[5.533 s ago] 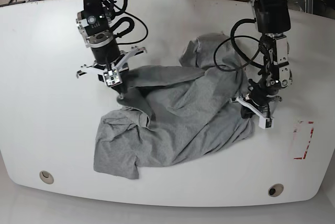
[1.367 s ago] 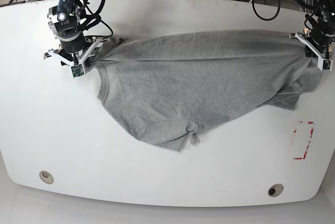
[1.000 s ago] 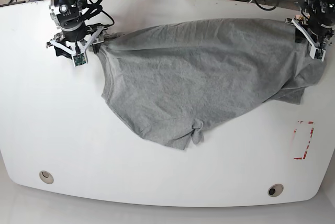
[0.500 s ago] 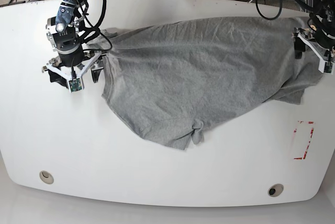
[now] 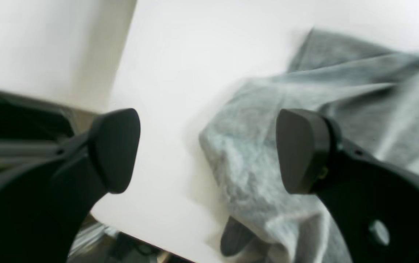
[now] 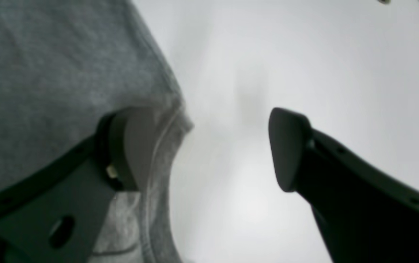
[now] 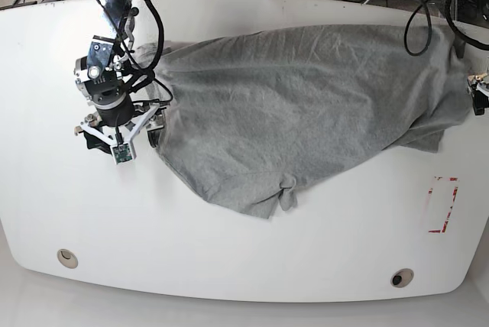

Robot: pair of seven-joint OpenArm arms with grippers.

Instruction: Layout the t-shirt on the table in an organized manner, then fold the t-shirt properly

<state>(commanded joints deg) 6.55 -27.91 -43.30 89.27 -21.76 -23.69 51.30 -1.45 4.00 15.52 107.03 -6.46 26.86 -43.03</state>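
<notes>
Both claws had let go of the heather-grey, wrinkled cotton t-shirt [image 7: 306, 105] within the last moments: half a second earlier each was still at a corner of the stretched upper hem, and now the right gripper [image 7: 120, 137] had dropped down along the shirt's edge while the left gripper [image 7: 480, 98] had slid off toward the table's border. That suggested the stretch-and-drop part of the layout was done, though the cloth lay slanted on the glossy white tabletop [image 7: 229, 266], with a knotted pucker at its lower tip and a doubled flap near the left claw, so more smoothing seemed needed before any fold. The base view gave the whole garment, lying between the two claws, and the red tape rectangle [image 7: 443, 205] below the left claw, but barely caught the left claw itself at the frame's edge. The left wrist view filled that in: the left gripper [image 5: 207, 151] had its jaws spread wide and empty, a rumpled bunch of shirt [image 5: 304, 153] beneath the gap. The right wrist view showed the right gripper [image 6: 202, 149] equally wide and empty, the hemmed edge lying under, or possibly against, one finger [image 6: 121, 146]; blur made contact hard to judge.
</notes>
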